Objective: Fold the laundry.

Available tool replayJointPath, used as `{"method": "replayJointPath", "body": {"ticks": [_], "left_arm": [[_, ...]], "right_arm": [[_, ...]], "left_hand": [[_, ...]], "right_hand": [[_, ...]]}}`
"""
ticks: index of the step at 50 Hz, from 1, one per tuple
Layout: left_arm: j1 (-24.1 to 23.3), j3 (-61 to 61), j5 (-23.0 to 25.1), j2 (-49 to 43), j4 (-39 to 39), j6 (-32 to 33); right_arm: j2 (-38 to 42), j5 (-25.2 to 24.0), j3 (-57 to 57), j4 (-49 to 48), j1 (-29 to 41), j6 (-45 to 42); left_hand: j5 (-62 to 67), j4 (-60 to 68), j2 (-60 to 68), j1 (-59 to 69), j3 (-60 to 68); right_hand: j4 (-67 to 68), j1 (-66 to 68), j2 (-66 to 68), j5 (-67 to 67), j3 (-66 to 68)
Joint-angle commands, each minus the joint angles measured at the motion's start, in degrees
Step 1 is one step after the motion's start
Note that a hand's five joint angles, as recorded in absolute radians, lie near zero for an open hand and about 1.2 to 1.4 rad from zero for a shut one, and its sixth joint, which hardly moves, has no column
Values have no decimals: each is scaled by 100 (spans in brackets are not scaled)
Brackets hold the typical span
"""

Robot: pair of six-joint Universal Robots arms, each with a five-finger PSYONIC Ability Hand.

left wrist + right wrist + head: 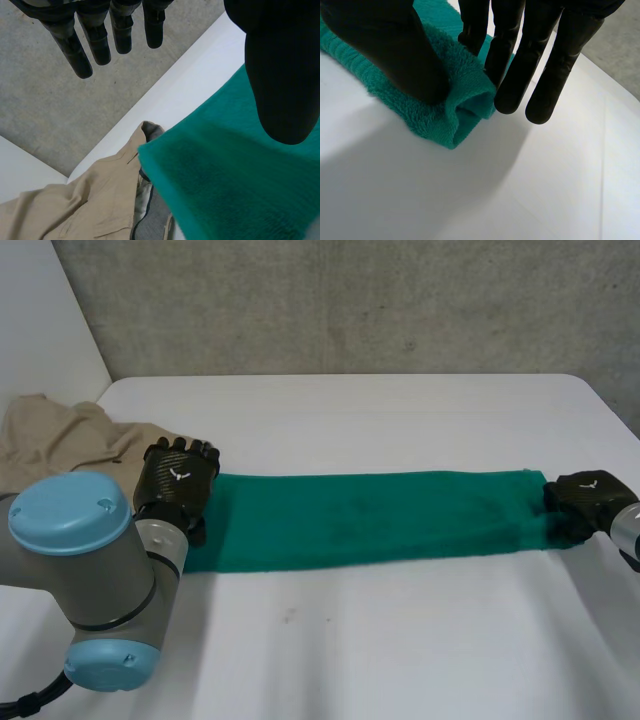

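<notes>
Right hand [395, 45] pinches the green towel [370, 520] at its right end; left hand [178, 478] released over its left end. Towel stretched mid-frame on surface [400, 640]: soft, light, floppy; grip end corners.

The white table [400, 640] is lit brightly and softly; within the green towel's [370, 520] folded right end, deeper shade is seen.
</notes>
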Motion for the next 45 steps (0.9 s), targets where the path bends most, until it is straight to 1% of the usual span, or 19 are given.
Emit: {"method": "replayJointPath", "body": {"ticks": [1,5,6,9,10,14,17,21,22,24,25,28,29,32,33,36,37,41,45], "left_arm": [[0,-11,-12,61,-4,0],[0,-63,-12,149,-4,0],[0,-90,-3,184,-4,0],[0,-107,-3,219,-4,0],[0,-116,-12,237,-4,0],[0,-116,-20,272,-12,8],[0,-116,-29,289,-13,8],[0,-125,-29,342,-13,0],[0,-125,-38,360,-13,0],[0,-125,-38,377,-13,0],[0,-116,-38,412,-13,0],[0,-116,-47,439,-13,0],[0,-116,-47,448,-13,0],[0,-107,-64,456,-13,0],[0,-107,-64,456,-13,0],[0,-107,-64,465,-13,0],[-8,-116,-64,456,-13,0],[-17,-107,-47,456,-13,0],[-26,-107,-38,448,-13,0]], "right_arm": [[-199,195,57,27,-435,-26],[-463,441,13,53,-804,-184],[-516,520,-4,44,-1005,-419],[-551,626,-75,62,-1305,-886],[-577,687,-127,53,-1463,-1296],[-604,740,-250,36,-1552,-2133],[-622,723,-321,36,-1438,-2294],[-797,670,-470,9,-658,-2136],[-893,661,-523,-8,-281,-2048],[-982,644,-558,-17,107,-1977],[-1043,635,-584,-35,501,-1916],[-1087,609,-681,-61,1205,-1863],[-1096,565,-742,-122,1704,-1846],[-1088,468,-769,-210,2357,-1837],[-1044,364,-778,-263,2751,-1837],[-877,179,-787,-333,3245,-1837],[-668,21,-804,-377,3551,-1837],[-184,-357,-892,-413,4159,-1828],[238,-438,-936,-369,4424,-1889]], "left_hand": [[-262,-157,-165,-77,-198],[-262,-157,-165,-77,-198],[-262,-157,-165,-77,-198],[-262,-157,-165,-77,-198],[-262,-157,-165,-77,-198],[-262,-157,-165,-77,-198],[-262,-157,-165,-77,-198],[-262,-157,-165,-77,-198],[-262,-157,-165,-77,-198],[-262,-157,-165,-77,-198],[-262,-157,-165,-77,-198],[-262,-157,-165,-77,-198],[-262,-157,-165,-77,-198],[-262,-157,-165,-77,-198],[-262,-157,-165,-77,-198],[-262,-157,-165,-77,-198],[-262,-157,-165,-77,-198],[-262,-157,-165,-77,-198],[-262,-157,-165,-77,-198]], "right_hand": [[1199,2474,1260,1417,1251],[1199,2474,1260,1417,1251],[1199,2474,1260,1417,1251],[1199,2474,1260,1417,1251],[1199,2474,1260,1417,1251],[1199,2474,1260,1417,1251],[1199,2474,1260,1417,1251],[1199,2474,1260,1417,1251],[1199,2474,1260,1417,1251],[1199,2474,1260,1417,1251],[1199,2474,1260,1417,1251],[1199,2474,1260,1417,1251],[1199,2474,1260,1417,1251],[1199,2474,1260,1417,1251],[1199,2474,1260,1417,1251],[1199,2474,1260,1417,1251],[1199,2474,1260,1417,1251],[1199,2474,1260,1417,1251],[1138,2413,1199,1356,1190]]}}
